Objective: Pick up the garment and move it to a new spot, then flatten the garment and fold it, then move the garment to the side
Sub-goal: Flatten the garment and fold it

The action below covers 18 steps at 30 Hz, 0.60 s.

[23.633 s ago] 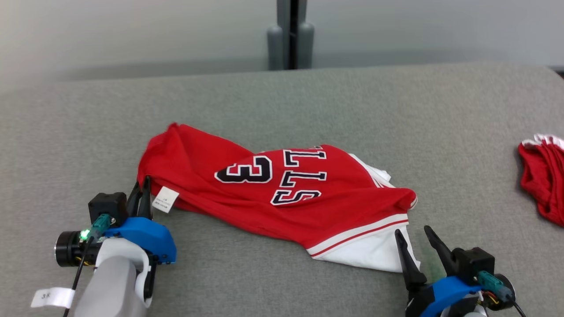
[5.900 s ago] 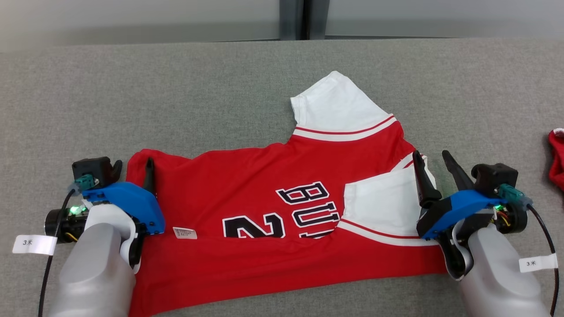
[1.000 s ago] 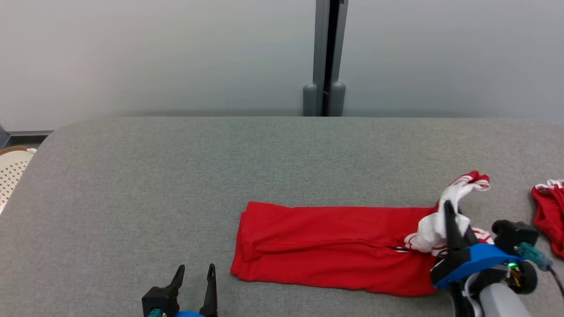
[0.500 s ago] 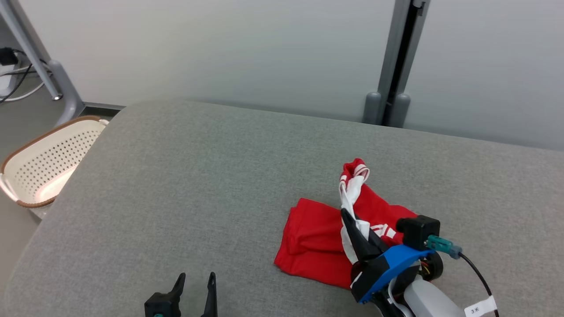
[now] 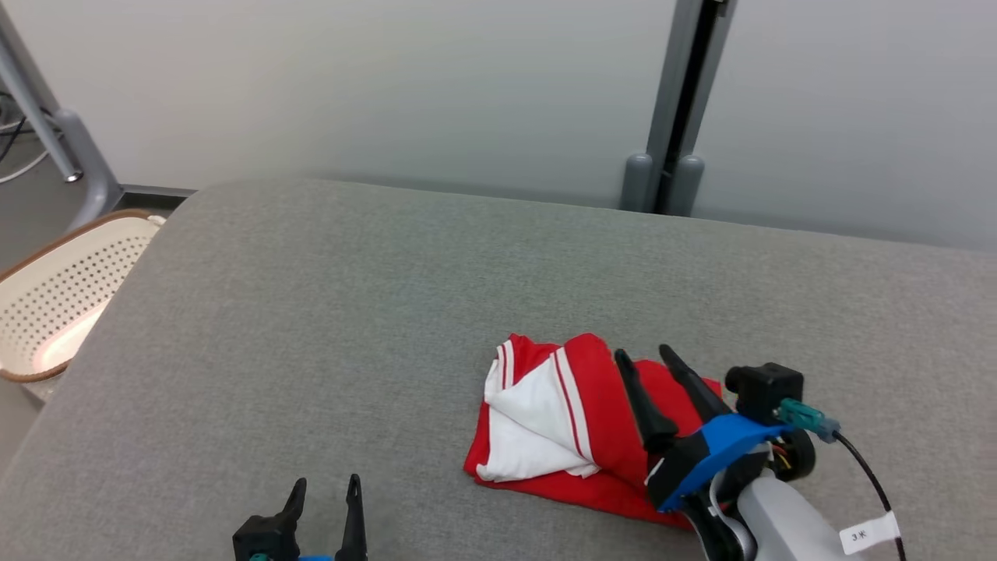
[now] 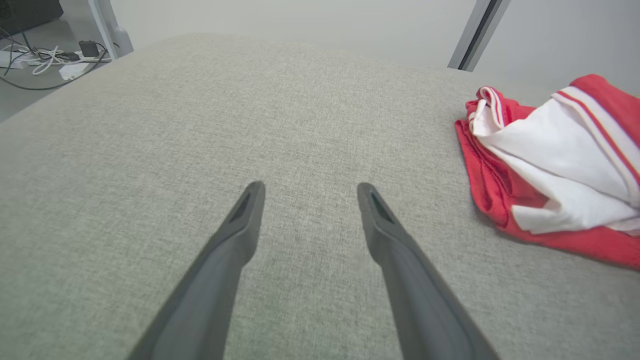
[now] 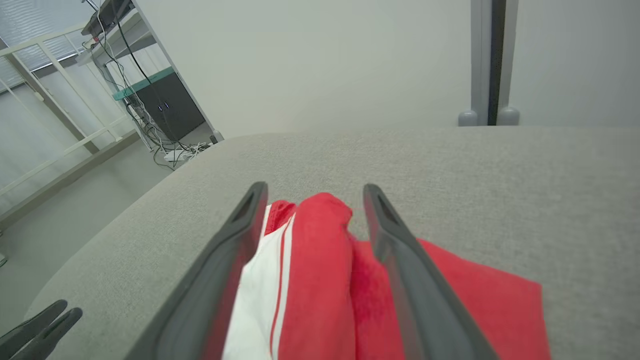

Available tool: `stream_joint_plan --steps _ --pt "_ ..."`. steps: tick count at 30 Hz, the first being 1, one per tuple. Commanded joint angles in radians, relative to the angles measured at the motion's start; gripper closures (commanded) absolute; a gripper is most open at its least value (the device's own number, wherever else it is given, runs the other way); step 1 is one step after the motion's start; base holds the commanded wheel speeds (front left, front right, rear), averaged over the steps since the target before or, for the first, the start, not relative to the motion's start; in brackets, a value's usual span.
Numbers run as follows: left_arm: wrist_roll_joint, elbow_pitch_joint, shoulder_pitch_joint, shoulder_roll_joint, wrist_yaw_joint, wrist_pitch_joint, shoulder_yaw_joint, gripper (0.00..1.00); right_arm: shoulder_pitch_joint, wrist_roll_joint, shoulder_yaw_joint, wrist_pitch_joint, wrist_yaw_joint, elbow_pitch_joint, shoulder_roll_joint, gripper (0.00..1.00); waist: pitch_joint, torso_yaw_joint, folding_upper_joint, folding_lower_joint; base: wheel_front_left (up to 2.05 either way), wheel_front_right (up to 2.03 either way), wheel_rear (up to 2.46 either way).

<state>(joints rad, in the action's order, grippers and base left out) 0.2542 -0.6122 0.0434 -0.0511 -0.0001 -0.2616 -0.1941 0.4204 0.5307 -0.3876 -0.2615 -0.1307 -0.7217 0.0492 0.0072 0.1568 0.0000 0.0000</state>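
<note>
The garment [image 5: 580, 421], a red jersey with white striped trim, lies folded in a compact bundle on the grey padded table [image 5: 350, 312]. My right gripper [image 5: 645, 355] hovers just over the bundle's right half, open, its fingers [image 7: 395, 240] straddling a red fold [image 7: 315, 260] with nothing pinched. My left gripper [image 5: 323, 485] sits open at the bottom edge, well left of the garment [image 6: 555, 165], with bare table between its fingers [image 6: 247, 215].
A perforated cream basket [image 5: 54, 304] with a brown rim stands off the table's left end. A grey post [image 5: 674, 101] rises behind the far edge against the pale wall. Cables and shelving [image 7: 140, 85] are on the floor to the left.
My right gripper has opened and let go of the white and red end, which now lies folded over the bundle. The head camera has shifted slightly. The left gripper has stayed open.
</note>
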Motion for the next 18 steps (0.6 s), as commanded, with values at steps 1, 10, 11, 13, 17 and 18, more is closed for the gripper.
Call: stream_joint_plan --steps 1,10,11,13,17,18 --pt "-0.002 0.008 0.000 0.000 0.002 -0.004 0.008 0.00 -0.028 -0.030 0.031 -0.004 0.000 0.000 0.004 0.00 -0.015 -0.029 0.0000 0.0000 0.00 0.00 0.00" --pt "-0.011 0.039 0.010 0.000 0.004 -0.004 0.023 0.00 -0.155 -0.251 0.273 -0.004 0.000 0.040 0.006 0.00 -0.021 -0.137 0.0000 0.0000 0.00 0.00 0.00" --pt "-0.014 0.043 0.007 0.000 0.005 -0.004 0.025 0.00 -0.166 -0.270 0.291 -0.004 0.000 0.047 0.005 0.00 -0.022 -0.147 0.0000 0.0000 0.00 0.00 0.00" --pt "-0.020 0.050 -0.005 0.000 0.004 -0.004 0.031 0.00 -0.191 -0.296 0.323 -0.004 0.000 0.053 0.005 0.00 -0.025 -0.164 0.0000 0.0000 0.00 0.00 0.00" --pt "-0.037 0.072 -0.032 0.000 0.003 -0.004 0.040 0.00 -0.242 -0.332 0.379 -0.004 0.000 0.069 0.003 0.00 -0.036 -0.189 0.0000 0.0000 0.00 0.00 0.00" --pt "-0.038 0.080 -0.042 0.000 0.004 -0.004 0.042 0.00 -0.255 -0.329 0.383 -0.004 0.000 0.072 0.002 0.00 -0.039 -0.194 0.0000 0.0000 0.00 0.00 0.00"
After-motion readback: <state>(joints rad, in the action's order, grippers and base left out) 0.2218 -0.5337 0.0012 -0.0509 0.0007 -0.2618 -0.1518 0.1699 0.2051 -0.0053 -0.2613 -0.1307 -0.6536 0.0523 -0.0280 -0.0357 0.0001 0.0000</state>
